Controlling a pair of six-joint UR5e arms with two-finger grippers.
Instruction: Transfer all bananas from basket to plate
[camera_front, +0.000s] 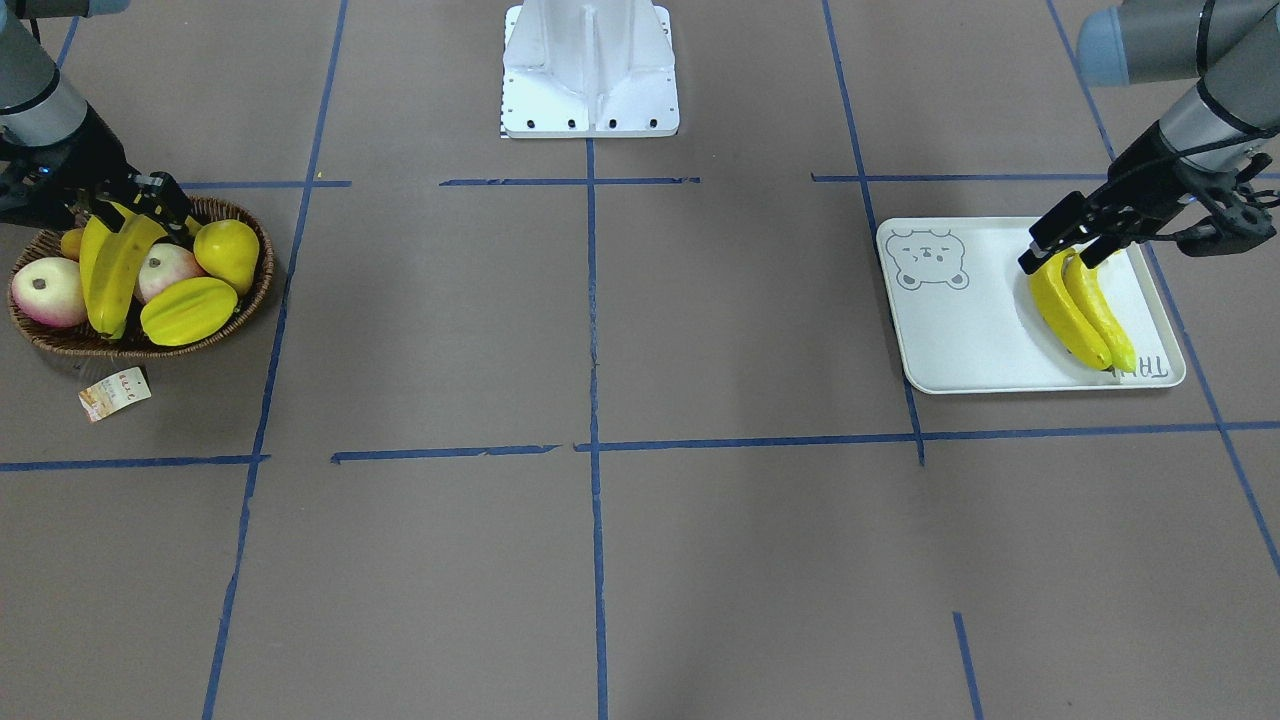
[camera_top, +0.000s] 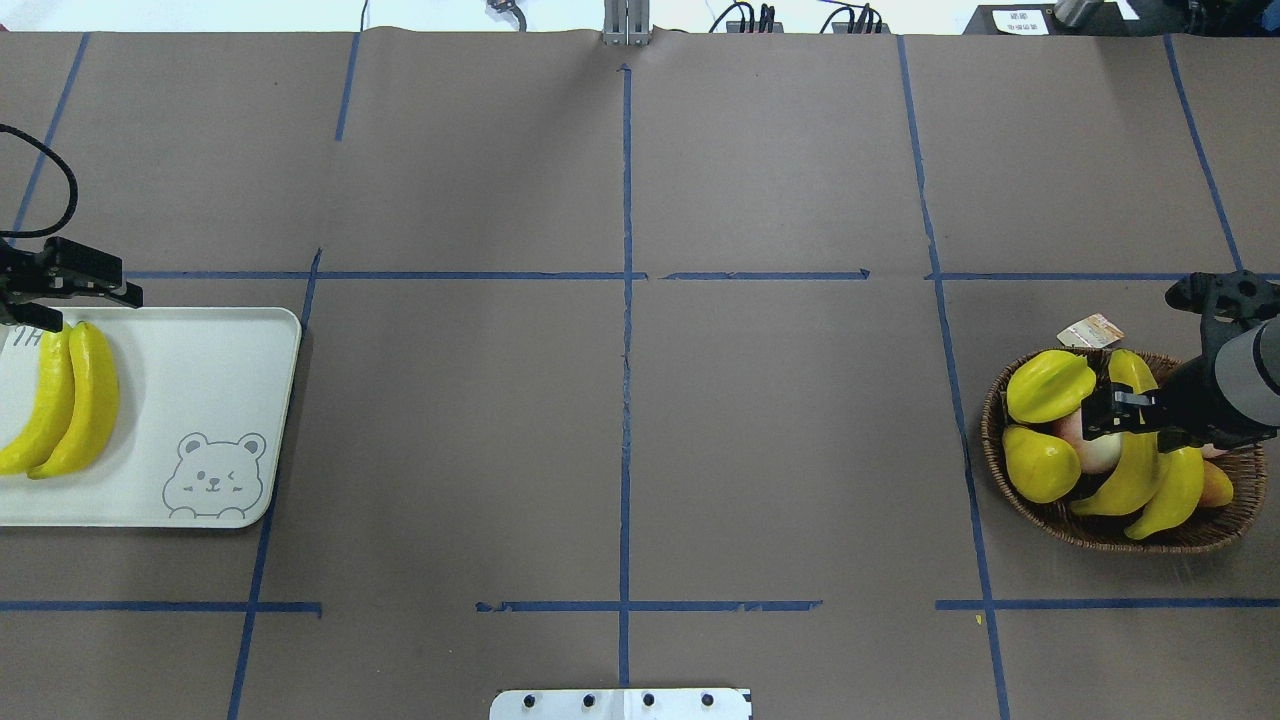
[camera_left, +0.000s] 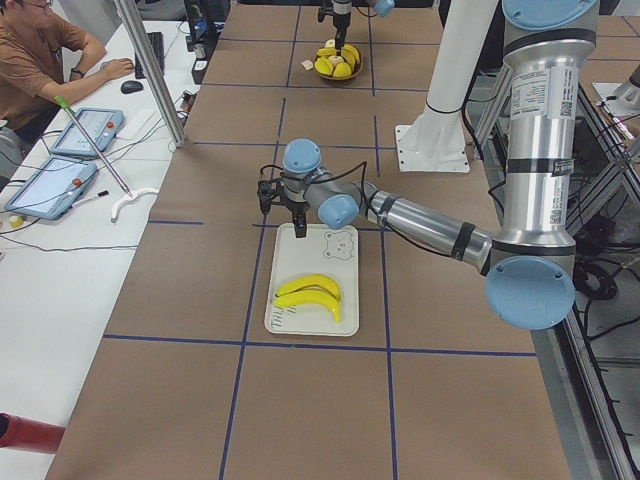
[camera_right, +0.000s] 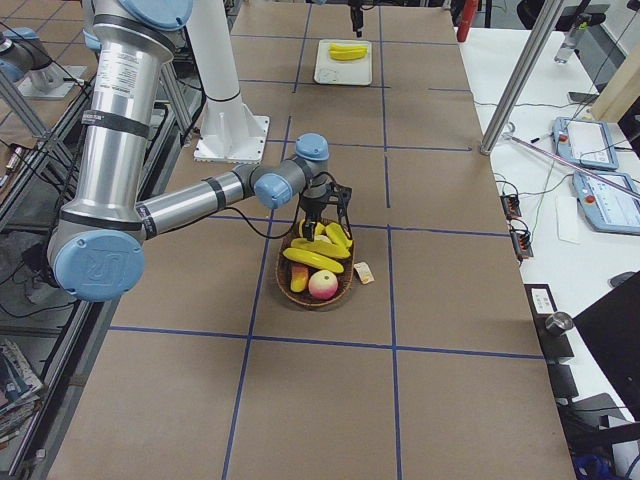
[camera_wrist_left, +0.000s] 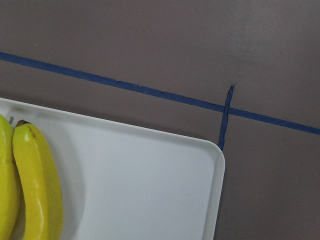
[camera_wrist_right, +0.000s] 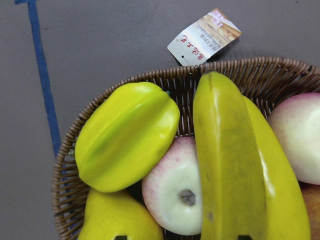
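Two yellow bananas (camera_front: 1075, 310) lie side by side on the off-white bear plate (camera_front: 960, 330), also seen from overhead (camera_top: 70, 400) and in the left wrist view (camera_wrist_left: 37, 185). My left gripper (camera_front: 1068, 255) hangs open high above the plate and holds nothing. Two more bananas (camera_front: 112, 275) lie across the other fruit in the wicker basket (camera_front: 255, 290); they also show from overhead (camera_top: 1135, 470) and in the right wrist view (camera_wrist_right: 230, 165). My right gripper (camera_front: 150, 205) is open low over these bananas, its fingertips just showing at the wrist view's bottom edge.
The basket also holds a ridged starfruit (camera_front: 188, 310), a yellow pear (camera_front: 228, 250) and pink-white apples (camera_front: 48, 290). A paper tag (camera_front: 115, 392) lies beside the basket. The white robot base (camera_front: 590, 70) stands at the table's edge. Blue tape lines cross the brown table.
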